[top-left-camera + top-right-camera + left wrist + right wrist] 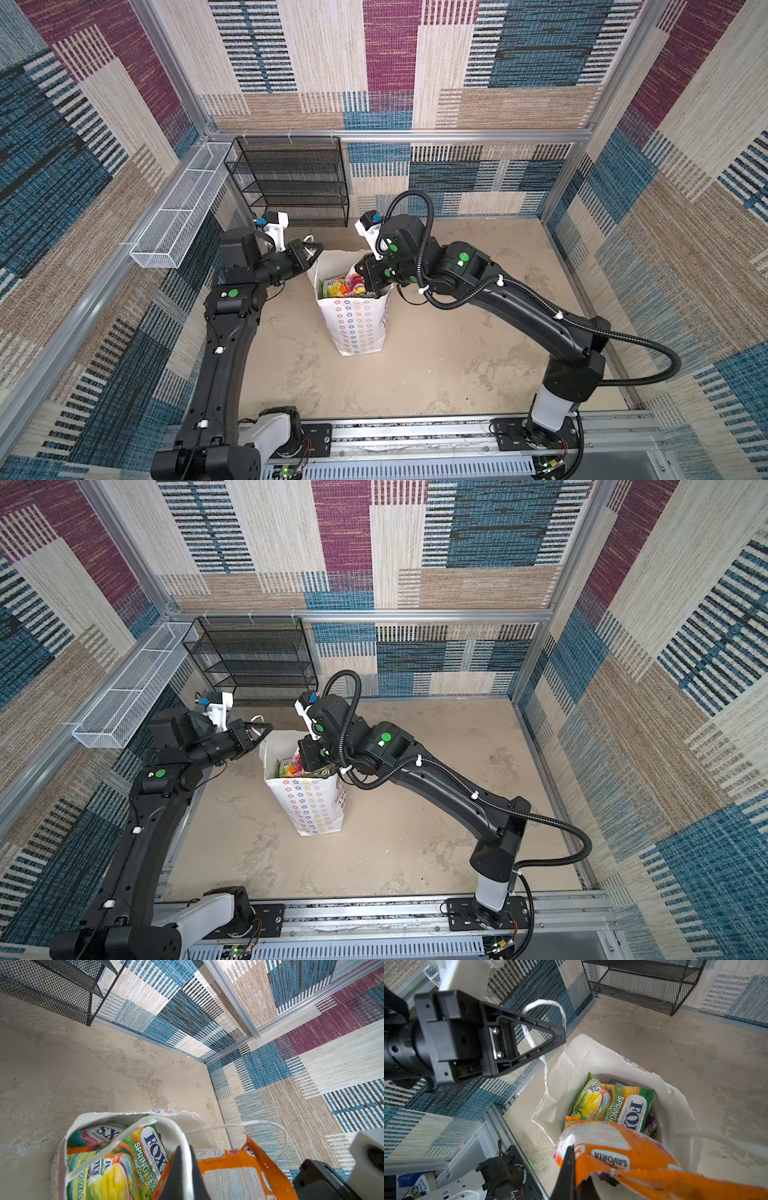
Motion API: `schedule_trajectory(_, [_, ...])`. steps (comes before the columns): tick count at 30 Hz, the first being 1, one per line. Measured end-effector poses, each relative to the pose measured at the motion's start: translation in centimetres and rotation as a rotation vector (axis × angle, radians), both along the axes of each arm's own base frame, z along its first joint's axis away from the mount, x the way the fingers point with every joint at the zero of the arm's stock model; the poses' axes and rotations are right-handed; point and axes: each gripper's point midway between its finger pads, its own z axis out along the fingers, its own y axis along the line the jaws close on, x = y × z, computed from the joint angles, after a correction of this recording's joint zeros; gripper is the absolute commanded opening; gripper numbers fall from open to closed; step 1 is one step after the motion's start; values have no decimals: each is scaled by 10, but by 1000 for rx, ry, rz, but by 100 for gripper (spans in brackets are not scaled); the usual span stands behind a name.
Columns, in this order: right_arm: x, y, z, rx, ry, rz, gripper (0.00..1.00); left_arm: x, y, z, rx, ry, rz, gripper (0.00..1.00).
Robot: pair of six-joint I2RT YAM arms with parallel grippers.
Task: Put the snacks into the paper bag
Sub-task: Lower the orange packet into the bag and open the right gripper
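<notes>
The paper bag [353,328] [309,812] stands upright mid-floor, white with coloured stars, its mouth open. Several snacks lie inside, a green "FOX'S" packet [612,1103] [133,1147] on top. My left gripper [318,248] [184,1149] sits at the bag's far left rim, shut on a white cord handle [546,1003]. My right gripper [370,286] [577,1163] hangs over the bag's mouth, shut on one edge of an orange packet [633,1153] [234,1176], which droops above the snacks inside.
A black mesh rack [291,178] stands against the back wall, a white wire basket [178,220] hangs on the left wall. Patterned walls enclose the beige floor [478,332] on three sides. The arms' metal rail [415,432] runs along the front.
</notes>
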Motion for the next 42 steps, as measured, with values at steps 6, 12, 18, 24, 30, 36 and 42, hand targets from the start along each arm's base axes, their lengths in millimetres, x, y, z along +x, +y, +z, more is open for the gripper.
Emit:
schedule_trajectory(6, [15, 35, -26, -47, 34, 48, 5, 0, 0, 0, 0, 1, 1, 5])
schedule_trajectory(12, [20, 51, -48, -54, 82, 106, 23, 0, 1, 0, 1, 0, 3, 6])
schedule_trajectory(18, [40, 60, -47, -28, 75, 112, 35, 1, 1, -1, 1, 4, 3, 5])
schedule_trajectory(24, [22, 53, -14, 7, 48, 147, 52, 4, 2, -4, 0, 14, 7, 5])
schedule_trajectory(30, [9, 25, 35, 63, -35, 135, 63, 2, 6, -1, 0, 5, 17, 5])
schedule_trajectory(36, [21, 30, 9, 12, -8, 123, 54, 2, 5, 0, -1, 3, 15, 5])
schedule_trajectory(42, [23, 35, -49, -96, 72, 128, 37, 2, 5, -1, -6, 6, 15, 5])
